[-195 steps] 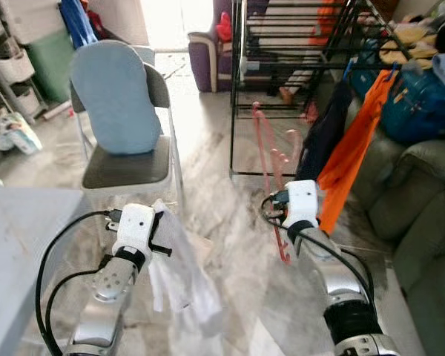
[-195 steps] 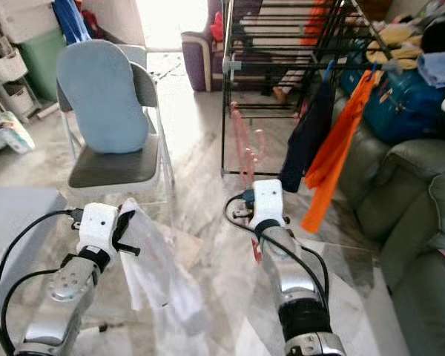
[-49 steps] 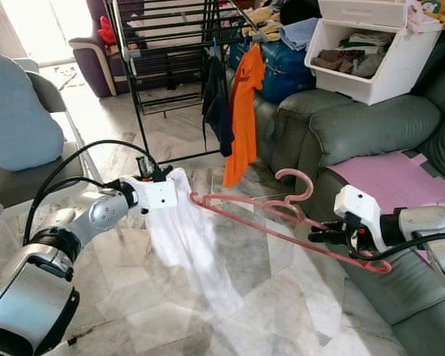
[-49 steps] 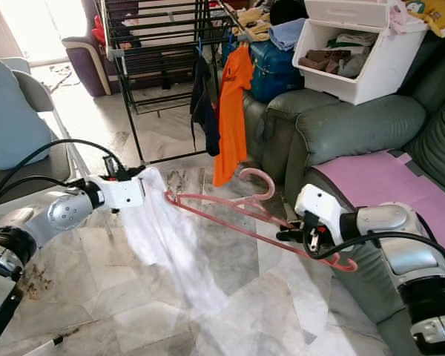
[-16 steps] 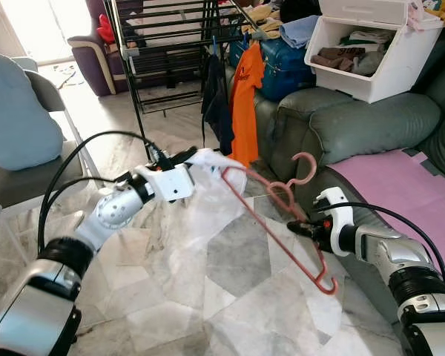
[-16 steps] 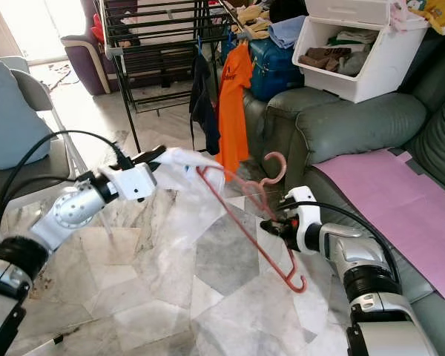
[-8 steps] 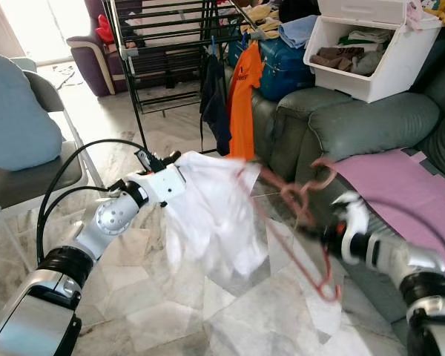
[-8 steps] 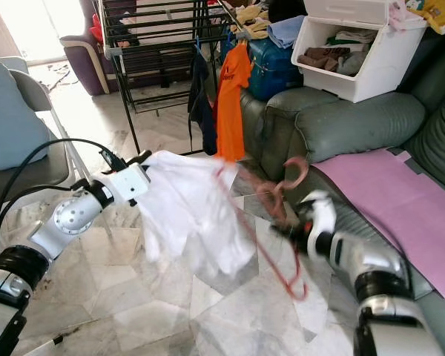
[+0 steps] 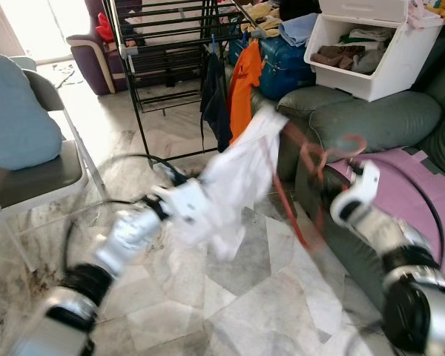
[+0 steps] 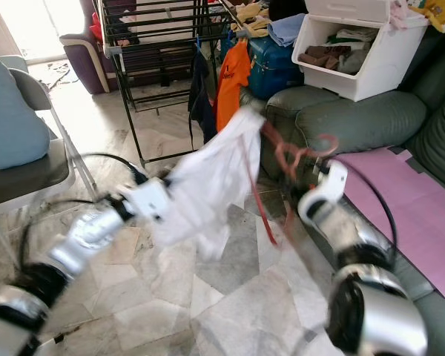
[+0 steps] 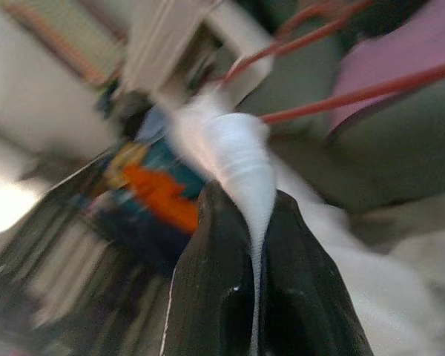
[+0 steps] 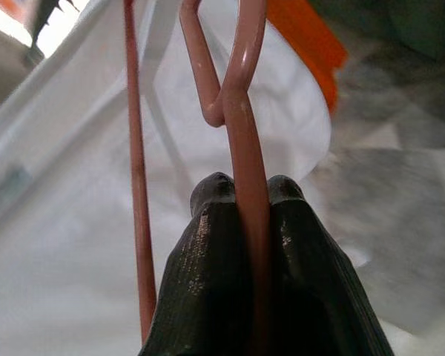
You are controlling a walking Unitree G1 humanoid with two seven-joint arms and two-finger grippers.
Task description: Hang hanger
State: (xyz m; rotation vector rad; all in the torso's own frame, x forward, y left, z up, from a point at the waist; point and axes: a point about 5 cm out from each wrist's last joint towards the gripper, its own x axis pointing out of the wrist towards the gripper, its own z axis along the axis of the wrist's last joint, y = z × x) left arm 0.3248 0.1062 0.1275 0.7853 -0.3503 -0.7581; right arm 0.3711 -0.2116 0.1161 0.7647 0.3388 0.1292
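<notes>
1. My right gripper (image 12: 241, 194) is pinching the smooth pink hanger (image 12: 237, 96) by its thin neck.
2. My left gripper (image 11: 245, 215) is pinching soft white cloth (image 9: 233, 178), draped across the hanger above the marble floor (image 9: 267, 297).

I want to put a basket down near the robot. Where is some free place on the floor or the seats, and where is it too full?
Free: the marble floor between the chair and the sofa, below the white shirt, and the pink sheet on the sofa. Crowded: the drying rack with the orange shirt, and the white bin.
</notes>
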